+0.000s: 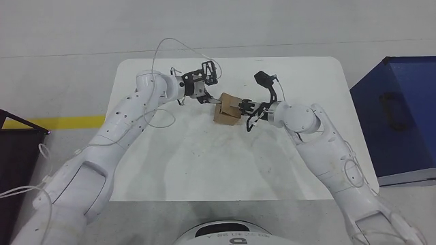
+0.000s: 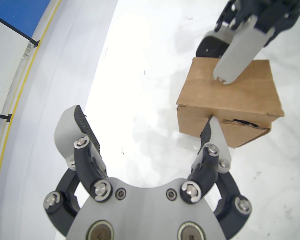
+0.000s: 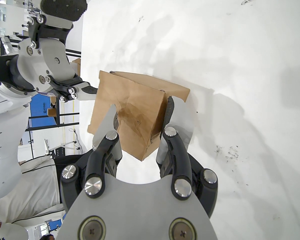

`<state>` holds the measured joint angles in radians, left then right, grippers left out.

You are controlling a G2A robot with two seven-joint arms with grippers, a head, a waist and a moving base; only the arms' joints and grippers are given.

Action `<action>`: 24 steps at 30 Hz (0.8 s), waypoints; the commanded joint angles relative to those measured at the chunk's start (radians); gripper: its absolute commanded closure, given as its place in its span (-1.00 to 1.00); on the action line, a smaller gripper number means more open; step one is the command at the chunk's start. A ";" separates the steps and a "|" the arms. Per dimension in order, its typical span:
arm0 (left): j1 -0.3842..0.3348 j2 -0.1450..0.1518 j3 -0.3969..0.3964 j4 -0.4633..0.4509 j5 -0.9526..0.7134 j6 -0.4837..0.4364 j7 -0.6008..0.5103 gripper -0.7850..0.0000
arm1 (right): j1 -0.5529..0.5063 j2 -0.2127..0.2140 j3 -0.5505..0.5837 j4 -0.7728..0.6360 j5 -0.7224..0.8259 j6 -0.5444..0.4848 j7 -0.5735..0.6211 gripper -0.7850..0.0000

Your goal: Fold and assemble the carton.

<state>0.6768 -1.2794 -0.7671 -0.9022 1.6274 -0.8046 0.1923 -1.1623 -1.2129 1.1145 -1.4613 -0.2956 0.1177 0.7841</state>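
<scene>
A small brown carton [image 1: 228, 109] sits near the middle of the white table [image 1: 170, 163], folded into a box shape. My right gripper [image 3: 142, 116] is shut on the carton [image 3: 135, 101], one finger on each side of its near end. In the left wrist view the carton [image 2: 230, 103] shows a torn, slightly gaping end flap. My left gripper [image 2: 145, 123] is open beside it, and one fingertip [image 2: 211, 123] touches the flap end. From above, the left gripper [image 1: 211, 86] and right gripper [image 1: 246, 112] flank the carton.
A blue bin [image 1: 402, 116] stands on the floor off the table's right side. A dark frame [image 1: 13, 143] stands off the left side, by a yellow floor line [image 1: 68, 121]. Bare table surface lies in front of the carton.
</scene>
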 commanded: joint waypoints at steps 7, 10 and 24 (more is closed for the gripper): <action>-0.005 -0.009 0.015 0.025 -0.002 -0.012 0.004 -1.00 | 0.016 -0.001 -0.018 0.007 -0.035 -0.003 -0.011 0.03; -0.008 -0.011 0.015 0.028 -0.007 -0.013 0.004 -1.00 | 0.018 -0.001 -0.021 0.007 -0.040 -0.002 -0.013 0.03; -0.002 0.002 0.002 0.008 0.030 -0.032 -0.020 -1.00 | 0.026 -0.003 -0.047 -0.002 -0.094 0.014 -0.037 0.07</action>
<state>0.6747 -1.2797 -0.7614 -0.8914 1.6538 -0.8328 0.1725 -1.1367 -1.2157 1.0678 -1.4605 -0.3879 0.1336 0.7505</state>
